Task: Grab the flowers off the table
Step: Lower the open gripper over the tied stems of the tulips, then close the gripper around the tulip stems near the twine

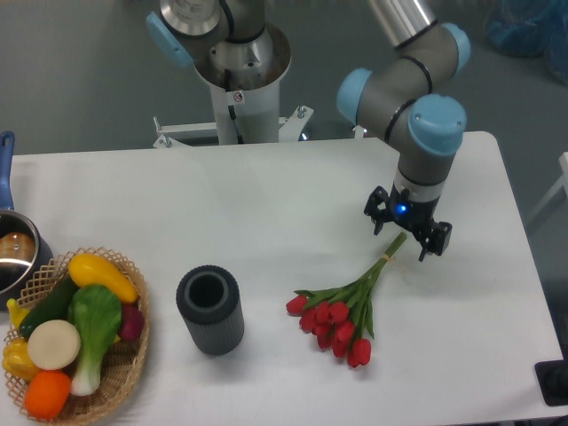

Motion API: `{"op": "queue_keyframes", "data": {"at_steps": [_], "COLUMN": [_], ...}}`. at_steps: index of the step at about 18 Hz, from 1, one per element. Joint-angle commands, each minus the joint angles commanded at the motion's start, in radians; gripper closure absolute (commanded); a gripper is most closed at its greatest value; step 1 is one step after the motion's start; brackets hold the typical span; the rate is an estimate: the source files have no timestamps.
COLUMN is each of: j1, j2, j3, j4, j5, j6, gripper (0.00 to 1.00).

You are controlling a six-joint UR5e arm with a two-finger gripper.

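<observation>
straddling flowers [342, 312] stem tips, fingers [442, 240] apart

No text can be read anywhere. A small white sticker [236, 97] with a red mark sits on the robot's pedestal, too blurred to make out.

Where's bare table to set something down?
Free: the table's back strip from the pot to the gripper; the middle between cup and flowers; the front right corner beyond the flowers. Crowded: front left, around the basket.
</observation>
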Motion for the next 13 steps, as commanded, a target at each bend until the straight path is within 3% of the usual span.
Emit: {"op": "queue_keyframes", "data": {"at_steps": [13], "j1": [-0.005], "j2": [-0.067], "j3": [0.020], "j4": [0.000], "j5": [-0.078], "j6": [-0.005], "gripper": [0.00]}}
